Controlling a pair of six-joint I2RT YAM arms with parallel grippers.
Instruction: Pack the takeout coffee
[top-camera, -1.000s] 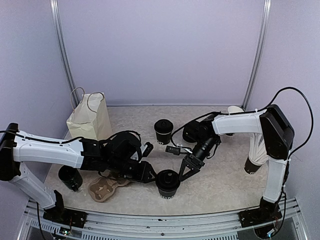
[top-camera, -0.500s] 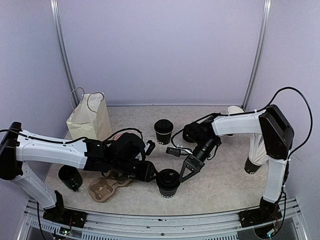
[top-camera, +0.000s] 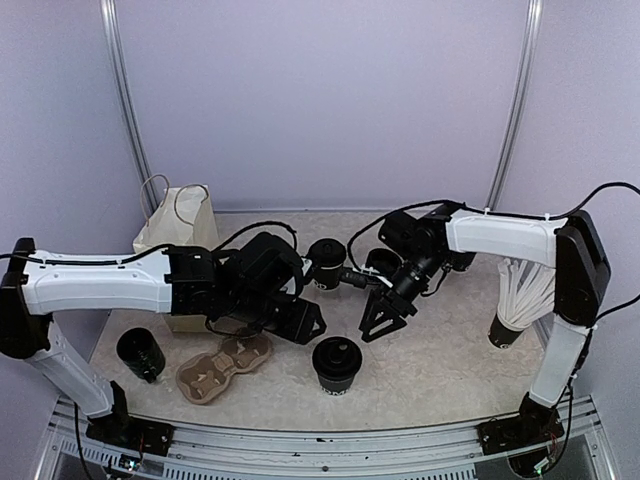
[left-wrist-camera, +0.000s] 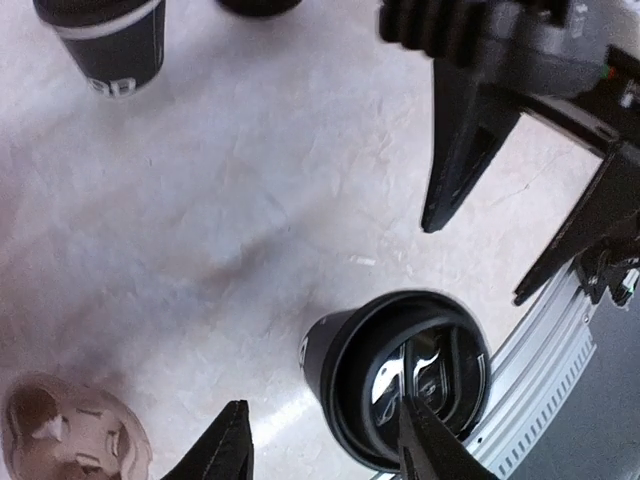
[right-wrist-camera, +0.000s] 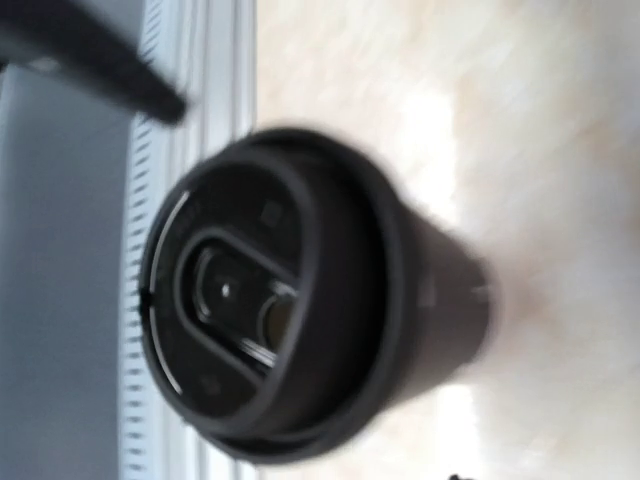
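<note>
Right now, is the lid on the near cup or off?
On. The lid sits seated all round the rim of the cup, which stands upright. The right wrist view shows the same.

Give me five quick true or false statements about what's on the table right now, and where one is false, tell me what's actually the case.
1. The takeout coffee cup near the front edge has its lid on. True.
2. The right gripper is clamped on that cup. False: it is open, apart from the cup, and holds nothing.
3. The paper bag stands upright at the back left. True.
4. A cup sits in the cardboard carrier. False: its wells are empty.
5. The left gripper is shut. False: its fingers stand apart and grip nothing.
</note>
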